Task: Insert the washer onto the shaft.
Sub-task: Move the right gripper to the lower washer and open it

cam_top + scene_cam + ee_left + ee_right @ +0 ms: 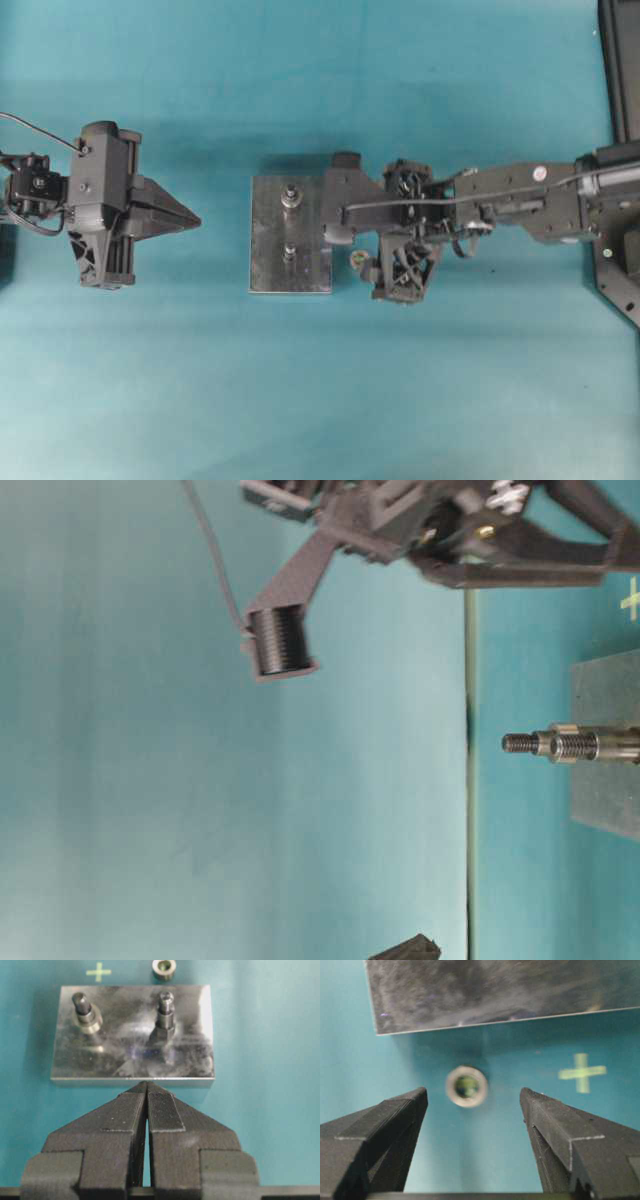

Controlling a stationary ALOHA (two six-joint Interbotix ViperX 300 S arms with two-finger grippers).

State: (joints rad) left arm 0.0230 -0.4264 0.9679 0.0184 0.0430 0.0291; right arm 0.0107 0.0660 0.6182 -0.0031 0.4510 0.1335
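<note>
On the teal tabletop (470,1160), just off the near edge of the metal base plate (495,990) as my right wrist camera sees it, lies the washer (466,1086). It rests flat, bore facing straight up, so its axis runs vertical and I see no long side to favour. It sits ahead of my right pincer (472,1102), centred between the two fingertips (415,1102), which stand wide apart and hold nothing. From overhead the washer (358,259) shows at the plate's right edge, right beside the right pincer (345,205), so the right arm is clearly the nearer one.

Both shafts stand upright on the plate: in the left wrist view the right-hand shaft (165,1010) carries a hex collar, and the left-hand shaft (82,1007) stands with a ring at its foot. Their axes match the washer's bore, so I judge no re-orienting is needed beyond a lift and a shift across the plate edge.

My left pincer (147,1091) is closed, fingertips pressed together and empty, parked well back from the plate's other side, tip pointing at it (185,217)
</note>
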